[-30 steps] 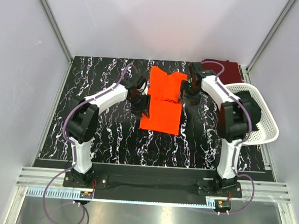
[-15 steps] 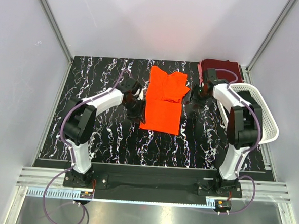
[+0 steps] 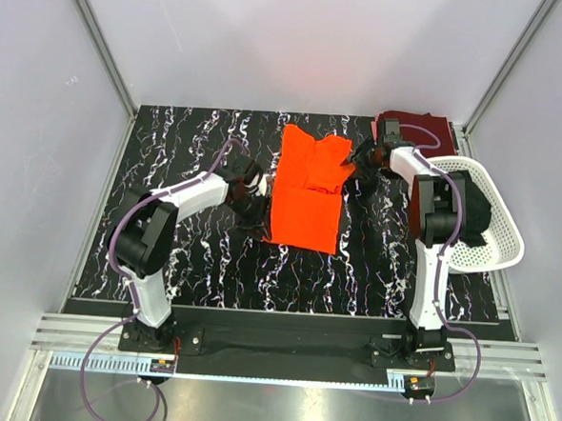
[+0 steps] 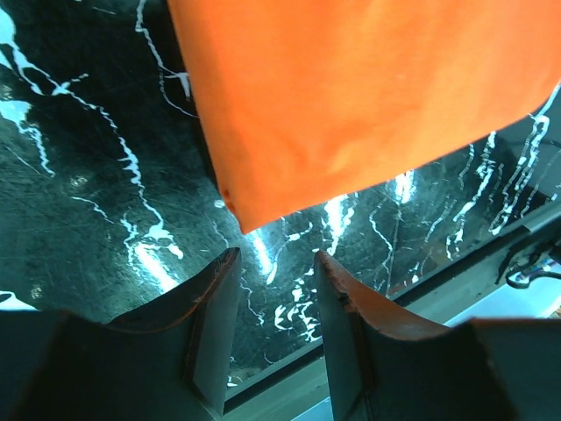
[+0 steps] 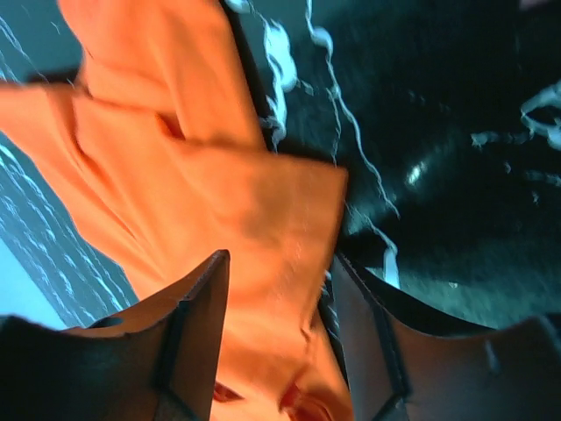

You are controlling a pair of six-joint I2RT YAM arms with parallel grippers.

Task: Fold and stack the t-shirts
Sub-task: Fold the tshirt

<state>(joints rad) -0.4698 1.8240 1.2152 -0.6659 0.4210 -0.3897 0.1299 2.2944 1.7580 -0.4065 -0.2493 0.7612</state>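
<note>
The orange t-shirt lies part-folded in the middle of the black marbled table, its upper part doubled over with the sleeves on top. My left gripper is open and empty just left of its lower left edge; in the left wrist view the gripper sits short of the shirt's corner. My right gripper is open at the shirt's right sleeve; in the right wrist view orange cloth lies between the open fingers of the gripper. The maroon t-shirt lies at the back right corner. The black t-shirt lies in the white basket.
A white perforated basket stands tilted at the table's right edge, beside the right arm. White walls with metal frame posts close in the table on three sides.
The right gripper drew back right toward the maroon shirt, then returned to the orange shirt's right sleeve. The left gripper moved along the shirt's left edge toward its lower corner. The shirt's folded upper part settled flat.
</note>
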